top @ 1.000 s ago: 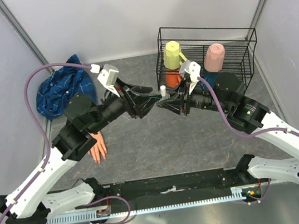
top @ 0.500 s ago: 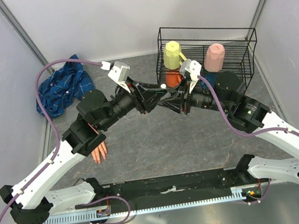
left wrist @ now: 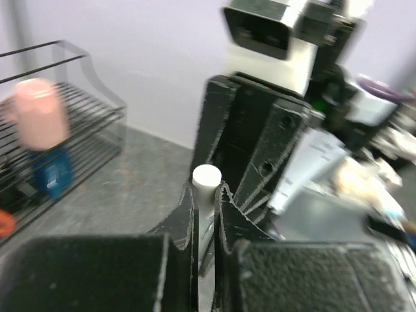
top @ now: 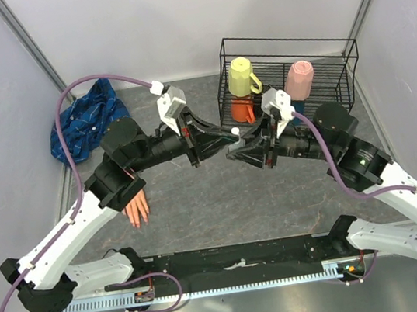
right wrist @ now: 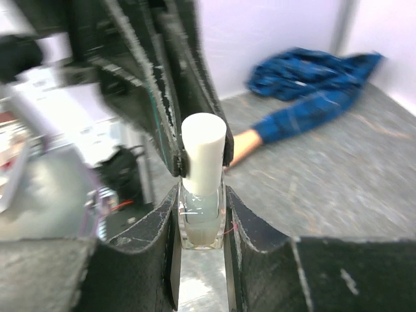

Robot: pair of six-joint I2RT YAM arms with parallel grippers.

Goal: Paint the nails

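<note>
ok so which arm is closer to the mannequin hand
The left arm: its elbow hangs right above the mannequin hand. The right arm is off to the far side, near the wire rack, its fingers on the bottle.

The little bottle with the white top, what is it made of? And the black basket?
The bottle looks like clear glass or hard plastic: you can see pale liquid through its shiny walls. Its white cap seems to be matte plastic, smooth and without glare. The basket looks like thin metal wire coated black: straight bars with open gaps.
</note>
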